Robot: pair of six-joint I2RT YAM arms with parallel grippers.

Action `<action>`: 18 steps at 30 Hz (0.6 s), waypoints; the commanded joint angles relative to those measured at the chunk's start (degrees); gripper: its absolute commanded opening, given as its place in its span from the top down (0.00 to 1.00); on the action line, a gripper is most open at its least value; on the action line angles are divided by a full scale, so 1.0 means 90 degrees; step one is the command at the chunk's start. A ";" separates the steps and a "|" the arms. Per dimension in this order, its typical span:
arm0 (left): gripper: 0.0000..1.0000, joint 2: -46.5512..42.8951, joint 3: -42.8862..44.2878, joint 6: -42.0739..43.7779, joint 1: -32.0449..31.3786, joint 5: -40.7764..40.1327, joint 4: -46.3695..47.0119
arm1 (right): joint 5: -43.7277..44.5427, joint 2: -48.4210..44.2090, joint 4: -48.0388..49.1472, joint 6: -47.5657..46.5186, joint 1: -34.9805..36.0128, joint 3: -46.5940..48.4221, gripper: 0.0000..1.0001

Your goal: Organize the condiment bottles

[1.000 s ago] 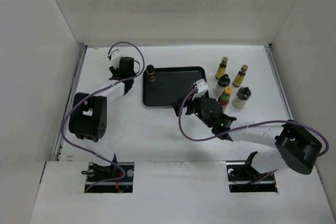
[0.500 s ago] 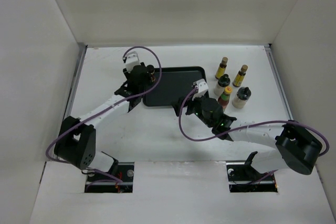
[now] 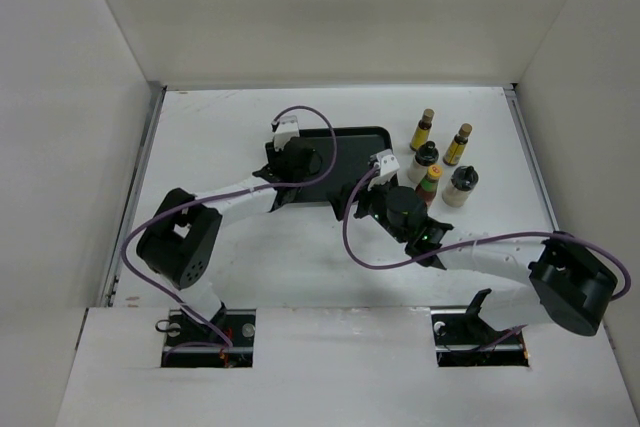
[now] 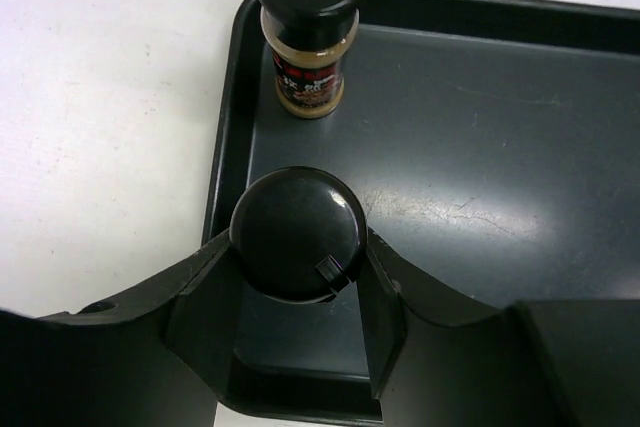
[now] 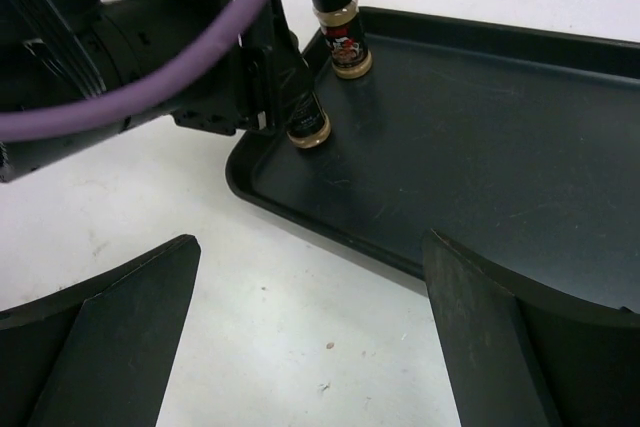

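Observation:
My left gripper (image 4: 297, 240) is shut on a short dark black-capped jar (image 4: 298, 217) at the near left corner of the flat black tray (image 4: 480, 137). In the right wrist view this jar (image 5: 305, 119) sits at the tray floor. A second short black-capped jar (image 4: 310, 32) stands at the tray's far left corner. In the top view the left gripper (image 3: 297, 159) covers both jars. My right gripper (image 5: 310, 247) is open and empty over the table by the tray's near edge (image 5: 330, 237). Five bottles stand right of the tray: two brown yellow-capped (image 3: 424, 129) (image 3: 459, 143), two whitish black-capped (image 3: 424, 160) (image 3: 462, 185), one green-red (image 3: 430, 185).
White walls enclose the table on the left, back and right. The right arm (image 3: 480, 252) lies across the near right of the table, its wrist (image 3: 400, 209) close to the bottle group. A purple cable (image 3: 320, 137) loops over the tray.
My left arm has swung right, from left of the tray to over its left side, carrying the jar. The right arm has not moved.

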 commanded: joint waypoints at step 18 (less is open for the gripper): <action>0.34 0.0004 -0.0251 0.0225 -0.0290 -0.0637 0.0751 | 0.0057 -0.1240 0.0312 -0.0026 0.0016 -0.0237 0.03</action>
